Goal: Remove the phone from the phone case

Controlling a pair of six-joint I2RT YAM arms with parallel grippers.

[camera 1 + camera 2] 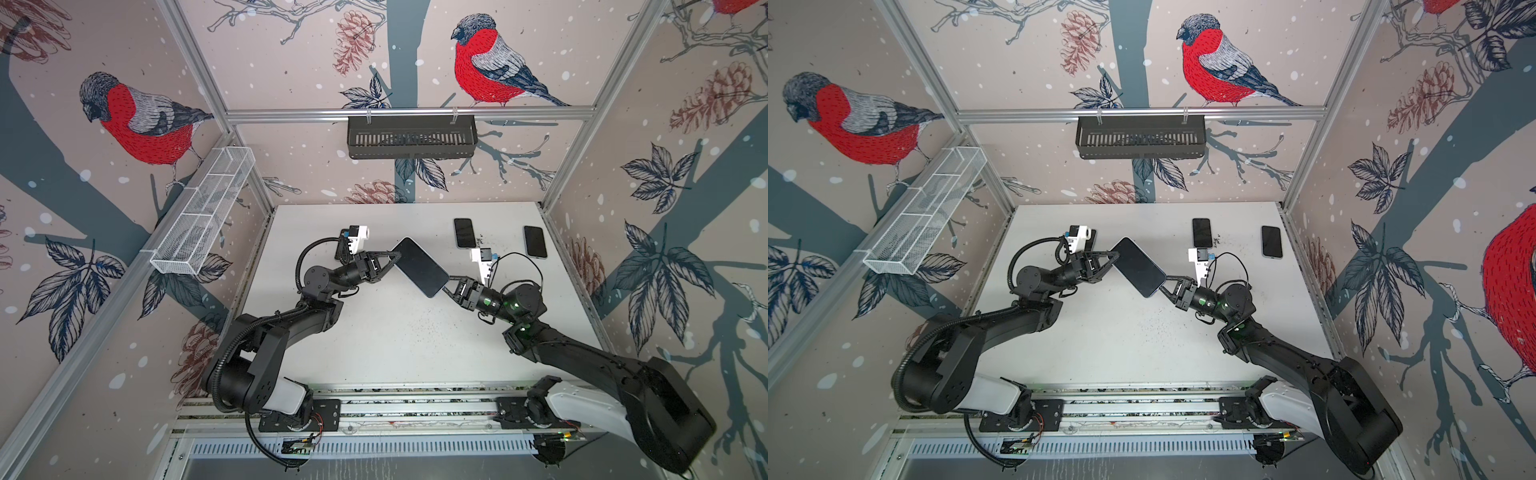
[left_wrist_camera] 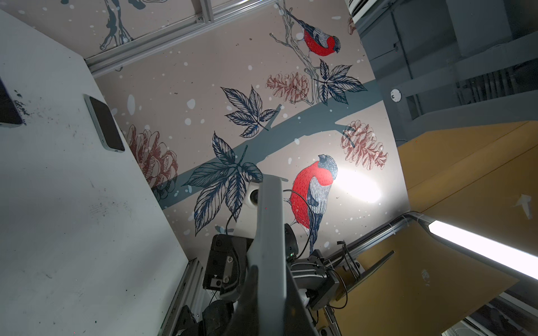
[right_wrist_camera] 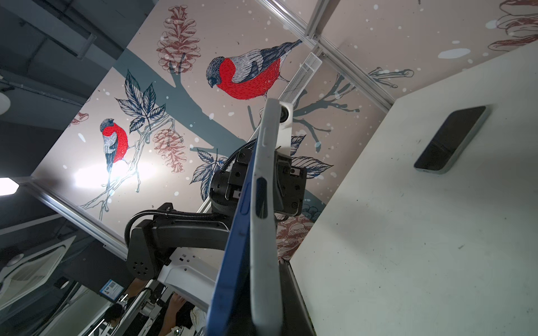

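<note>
Above the bench (image 1: 395, 345), right tool (image 1: 446, 286) clamps the phone (image 1: 419, 267) by a corner; left tool (image 1: 390, 254), opposite corner, grip unclear. Probably stiff, slick, breakable: pinch the case (image 3: 266, 232) rim, peel gently.

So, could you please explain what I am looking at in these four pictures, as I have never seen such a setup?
These are two black robot arms fixed at the near edge of a white table, each ending in a two-fingered gripper. Two pictures come from two cameras overhead; the other two come from small cameras on the arms' wrists. In both top views the left gripper and the right gripper each pinch one end of a cased phone, held up off the table. The right wrist view shows its pale case beside a blue edge, seemingly the phone. A second phone and a third phone lie flat, screens up, farther back.
</note>
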